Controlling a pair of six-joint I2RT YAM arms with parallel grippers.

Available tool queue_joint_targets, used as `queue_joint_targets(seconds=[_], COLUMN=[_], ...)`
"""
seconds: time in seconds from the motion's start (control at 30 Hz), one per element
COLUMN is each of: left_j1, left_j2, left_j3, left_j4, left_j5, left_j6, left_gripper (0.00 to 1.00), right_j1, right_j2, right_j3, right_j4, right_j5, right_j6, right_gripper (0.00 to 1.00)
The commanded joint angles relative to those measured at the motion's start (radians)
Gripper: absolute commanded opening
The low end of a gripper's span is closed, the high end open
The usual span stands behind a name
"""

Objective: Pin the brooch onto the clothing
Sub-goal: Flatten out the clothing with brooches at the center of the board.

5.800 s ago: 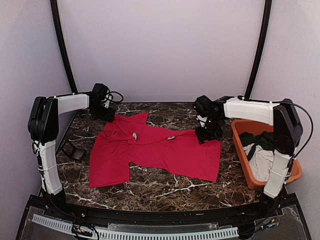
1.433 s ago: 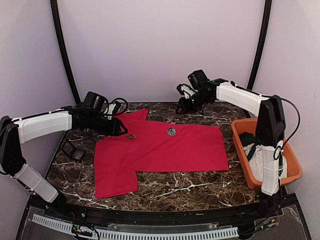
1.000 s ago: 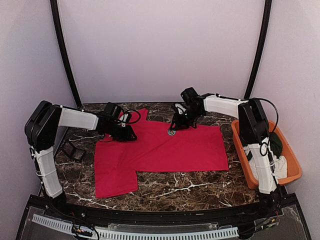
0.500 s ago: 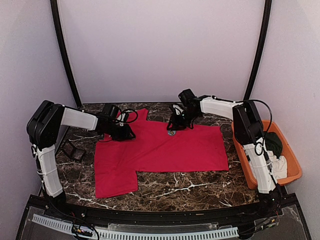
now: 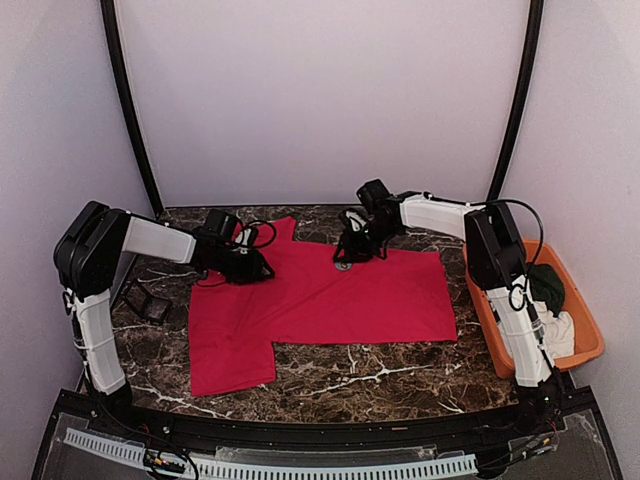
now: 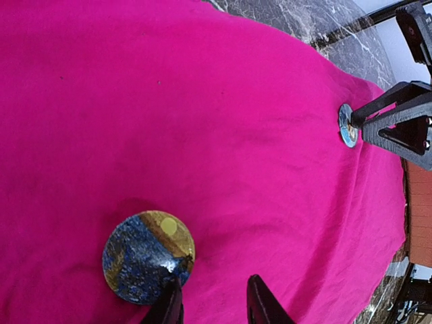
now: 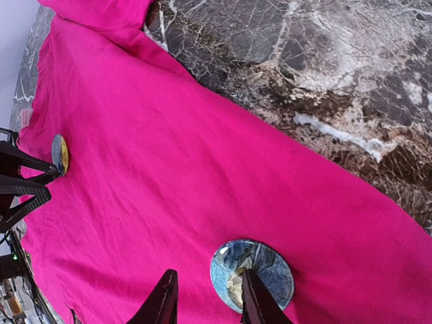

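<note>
Though cropped, L tool (image 6: pixel 214 282), R tool (image 7: pixel 208 275) maybe on 2 brooches (image 6: pixel 145 256).

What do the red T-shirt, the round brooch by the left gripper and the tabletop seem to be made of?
Red T-shirt: soft matte fabric, shown by faint creases. Brooch: glossy blue-and-gold face with glints, perhaps enamel or coated metal; unsure. Tabletop: dark polished stone, likely marble or imitation, with white veins.

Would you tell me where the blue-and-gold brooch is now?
In the left wrist view the brooch lies on the red T-shirt before the left hand.
</note>
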Motion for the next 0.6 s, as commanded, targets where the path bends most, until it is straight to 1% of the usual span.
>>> queue_joint_targets(seconds=[0.0,0.13,0.23,0.3,0.37,0.47,0.57], left_j1=[0.029,0.067,0.094,0.104,0.106,0.106,0.106], left_j2=[-0.125,-0.175,-0.155,-0.111,-0.016,0.106,0.238], left_j3=[0.001,0.072,0.152,0.224,0.312,0.490,0.625], left_j4=[0.039,0.001,-0.026,-0.028,-0.029,-0.015,0.010], left_j5=[0.017,-0.005,-0.018,-0.022,0.002,0.107,0.186], left_j6=[-0.032,-0.018,0.021,0.048,0.068,0.063,0.024], left_gripper=[0.36,0.46,0.52,0.55,0.55,0.55,0.55], right_j1=[0.000,-0.021,-0.036,-0.036,-0.026,0.014,0.067], right_j2=[-0.135,-0.256,-0.334,-0.377,-0.417,-0.460,-0.486], right_j3=[-0.004,-0.045,-0.106,-0.171,-0.253,-0.355,-0.419], right_j4=[-0.033,-0.081,-0.116,-0.110,-0.091,-0.065,-0.062], right_j5=[0.026,0.086,0.169,0.200,0.191,0.204,0.239], right_j6=[-0.031,-0.059,-0.067,-0.065,-0.057,-0.061,-0.080], right_gripper=[0.34,0.40,0.43,0.43,0.43,0.43,0.43])
